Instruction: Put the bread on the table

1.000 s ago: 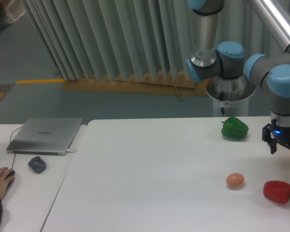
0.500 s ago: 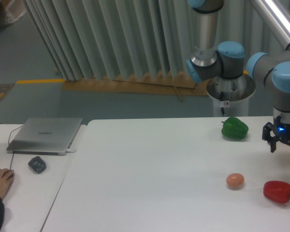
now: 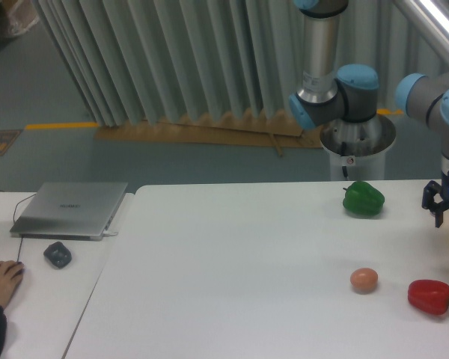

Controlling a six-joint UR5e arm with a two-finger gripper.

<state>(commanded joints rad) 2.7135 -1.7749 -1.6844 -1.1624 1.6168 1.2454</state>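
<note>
A UR5e arm's gripper [image 3: 447,212] hung above the right edge of the white table [image 3: 232,284], so far to the side that the frame cut part of it off. A blue light glowed on its black body. Only one dark finger [image 3: 438,215] showed clearly against the tabletop, and whether the jaws stood open or closed, or held anything, could not be told.

The bread did not appear anywhere in view. Three other items lay on the right side of the table. A green pepper [image 3: 363,199] sat near the far edge, just to the left of the gripper. A tan egg [image 3: 364,280] rested closer to the near edge, and a glossy red pepper [image 3: 430,296] lay to its right, close to the right edge and below the gripper. The egg and the red pepper were apart from one another, and both were well apart from the green pepper.

Beyond the table's rounded far-left corner stood a narrower white desk [image 3: 37,299]. A closed silver laptop [image 3: 71,209] lay on it, with a dark mouse [image 3: 57,254] just in front. A person's hand [image 3: 1,280] rested on the desk near the picture's left edge.
</note>
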